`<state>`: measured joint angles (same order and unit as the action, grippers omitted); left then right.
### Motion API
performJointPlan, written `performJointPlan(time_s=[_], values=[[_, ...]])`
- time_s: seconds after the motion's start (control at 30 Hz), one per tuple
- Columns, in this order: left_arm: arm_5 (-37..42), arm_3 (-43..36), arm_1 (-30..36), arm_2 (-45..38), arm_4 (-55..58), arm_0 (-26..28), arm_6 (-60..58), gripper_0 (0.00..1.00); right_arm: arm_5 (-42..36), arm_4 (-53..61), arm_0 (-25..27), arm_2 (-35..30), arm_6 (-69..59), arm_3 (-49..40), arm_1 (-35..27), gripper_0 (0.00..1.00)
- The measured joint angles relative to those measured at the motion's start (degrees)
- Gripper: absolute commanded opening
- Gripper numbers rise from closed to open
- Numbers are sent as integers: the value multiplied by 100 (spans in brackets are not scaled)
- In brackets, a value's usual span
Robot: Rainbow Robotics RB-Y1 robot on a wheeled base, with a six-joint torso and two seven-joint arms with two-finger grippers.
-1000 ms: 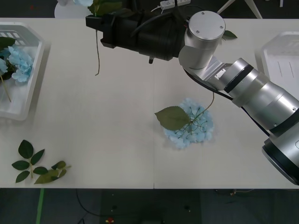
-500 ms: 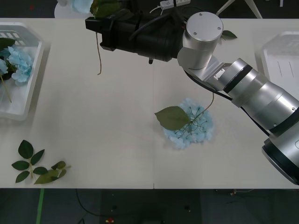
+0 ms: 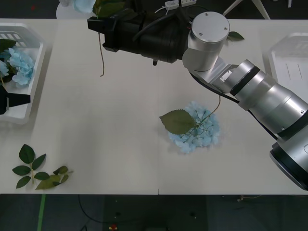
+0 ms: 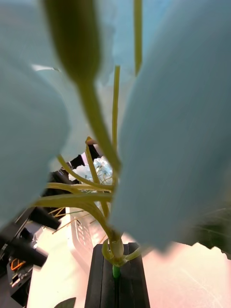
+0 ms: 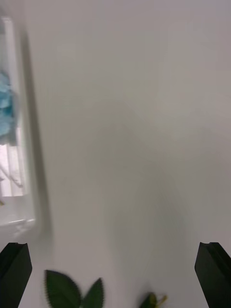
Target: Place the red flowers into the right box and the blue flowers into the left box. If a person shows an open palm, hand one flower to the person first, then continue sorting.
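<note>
- My right gripper (image 4: 116,274) was stretched far across the table (image 3: 110,130) toward its back edge, its black fingers (image 4: 103,284) pressed together on the stalk of a blue flower (image 4: 168,120), just under the point where the stalk branches.
- In the front view that held flower (image 3: 84,5) sat at the top edge of the picture, with its thin stalk (image 3: 101,53) hanging down over the tabletop from the fingers.
- From my right wrist, the pale petals and yellow-green stems crowded close to the lens; past them I could make out a white tray, but not well enough to say more.
- My left gripper (image 5: 115,269) hovered high over the table beside the left box (image 5: 24,192), jaws spread wide with nothing between them; its dark tip (image 3: 12,101) poked in at the left edge of the front view, over the box's near rim.
- The left box (image 3: 29,86) sat at the table's left edge with blue flowers (image 3: 19,65) already lying in it.
- Another blue flower (image 3: 195,127) lay bloom-down near the middle of the table, a large green leaf across it, well apart from both boxes.
- The right box (image 3: 288,57) stood at the table's right edge, partly behind my right arm.
- Loose leaf sprigs (image 3: 38,171) lay near the table's front left corner, just in front of the left box.
</note>
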<state>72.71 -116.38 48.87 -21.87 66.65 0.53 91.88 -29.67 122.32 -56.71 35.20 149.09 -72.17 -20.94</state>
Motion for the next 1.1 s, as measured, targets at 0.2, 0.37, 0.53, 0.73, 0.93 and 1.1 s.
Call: performJointPlan(time_s=[0.2, 0.37, 0.53, 0.73, 0.93, 1.1], values=[[-1203, -326, -682, 355, 1113, 427, -1, 100, 72, 0, -6, 53, 0, -1, 0, 0], [-2727, -376, -761, 1408, 1359, 436, -2, 100, 280, -2, -8, 196, 1, -1, 0, 0], [-3461, -354, -872, 2239, 1235, 316, -5, 100, 320, -32, -10, 265, 1, -1, 0, 0], [-3582, -15, -1398, 2533, 703, -223, -29, 100, 327, -35, -11, 265, 2, -1, 1, 0], [-3827, 322, -1835, 2582, 80, -673, -31, 100, 329, -35, -11, 265, 2, -1, 1, 0], [-4022, 582, -1878, 2705, -11, -925, -79, 100, 344, -60, -12, 265, 3, -1, 1, 0]])
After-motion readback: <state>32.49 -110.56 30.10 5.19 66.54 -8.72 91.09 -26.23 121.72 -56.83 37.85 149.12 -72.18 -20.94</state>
